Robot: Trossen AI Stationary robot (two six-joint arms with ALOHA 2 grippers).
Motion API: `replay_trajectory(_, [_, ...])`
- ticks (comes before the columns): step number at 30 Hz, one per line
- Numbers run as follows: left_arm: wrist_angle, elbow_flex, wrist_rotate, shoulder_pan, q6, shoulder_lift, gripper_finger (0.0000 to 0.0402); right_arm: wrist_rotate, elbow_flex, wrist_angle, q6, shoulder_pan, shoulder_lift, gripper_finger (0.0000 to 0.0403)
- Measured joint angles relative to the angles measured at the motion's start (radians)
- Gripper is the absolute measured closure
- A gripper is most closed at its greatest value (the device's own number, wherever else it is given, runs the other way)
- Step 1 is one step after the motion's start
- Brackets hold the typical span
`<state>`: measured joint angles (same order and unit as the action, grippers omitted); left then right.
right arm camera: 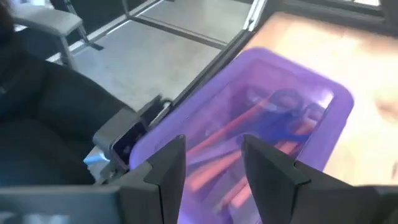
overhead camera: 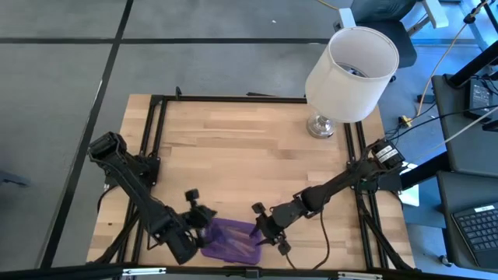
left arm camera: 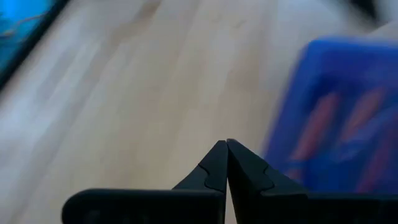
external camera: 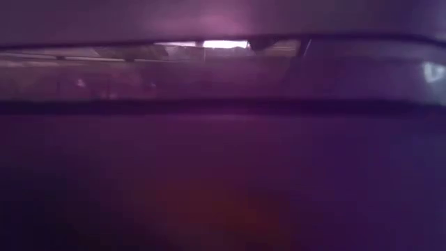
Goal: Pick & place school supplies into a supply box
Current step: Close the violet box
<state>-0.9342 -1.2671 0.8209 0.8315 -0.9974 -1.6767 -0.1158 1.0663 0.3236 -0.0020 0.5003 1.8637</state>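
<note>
Purple supply box [overhead camera: 232,239] at tabletop [overhead camera: 249,148] six o'clock | we judged it light, slippery; grip rim | left gripper [left arm camera: 226,163] fingers clenched empty | right gripper [right arm camera: 211,165] fingers released

- Counted two dark arms, one per side of the table [overhead camera: 233,140].
- Two grippers: left gripper [overhead camera: 204,220] beside the case, fingers [left arm camera: 214,168] pressed together; right gripper [overhead camera: 261,225] over the case, fingers [right arm camera: 169,163] spread apart.
- One purple supply box [overhead camera: 229,237], closed, at the near table edge.
- One pair of blue-handled scissors [right arm camera: 289,109] seen through the lid.
- At least two orange pencils [right arm camera: 230,134] inside; exact count of pens and pencils impossible through the blurred lid.
- One white lamp [overhead camera: 350,66] at the far right corner.
- One wooden table.
</note>
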Motion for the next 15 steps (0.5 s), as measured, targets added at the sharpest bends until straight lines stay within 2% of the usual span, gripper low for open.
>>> replay_trajectory(6, [0.306,0.000,-0.060,-0.039,0.257,-0.037,0.0398,0.068,0.131,-0.163,-0.021,0.000,0.044,0.0241])
replay_trajectory(12, [0.446,0.000,-0.276,-0.080,0.333,-0.150,0.0398,0.071,0.158,-0.198,-0.002,0.007,0.117,0.0241])
replay_trajectory(15, [0.484,0.001,-0.255,-0.093,0.339,-0.200,0.0398,0.071,0.156,-0.200,-0.002,0.015,0.127,0.0241])
